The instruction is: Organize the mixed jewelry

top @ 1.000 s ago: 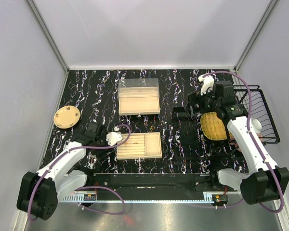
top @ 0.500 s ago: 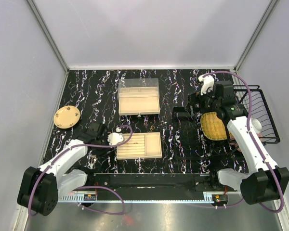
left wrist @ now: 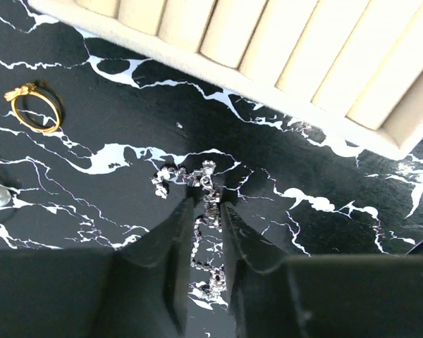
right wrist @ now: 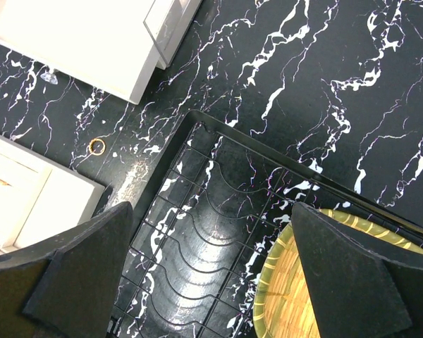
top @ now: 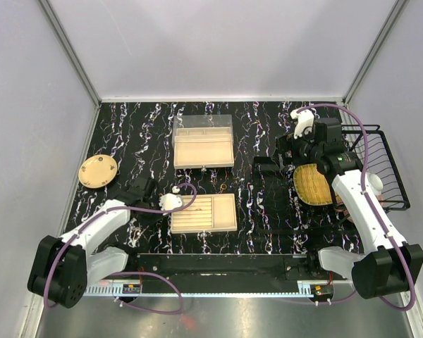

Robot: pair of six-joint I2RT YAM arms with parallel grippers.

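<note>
No legible writing in any view — the beige trays (top: pixel 203 213) and the marbled table (top: pixel 127 134) show no readable label, brand or number, and the ticked strip (top: pixel 116 286) at the near edge is too small to make out.

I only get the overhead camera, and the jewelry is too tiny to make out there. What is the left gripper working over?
Observer: A silvery chain lies on the table, its tail running between the fingers of the left gripper.
Operator: Is it pinched?
Observer: I can't tell. The fingers stand close on either side of it.
Operator: Anything else nearby?
Observer: A gold ring lies flat on the table, apart from the chain.
</note>
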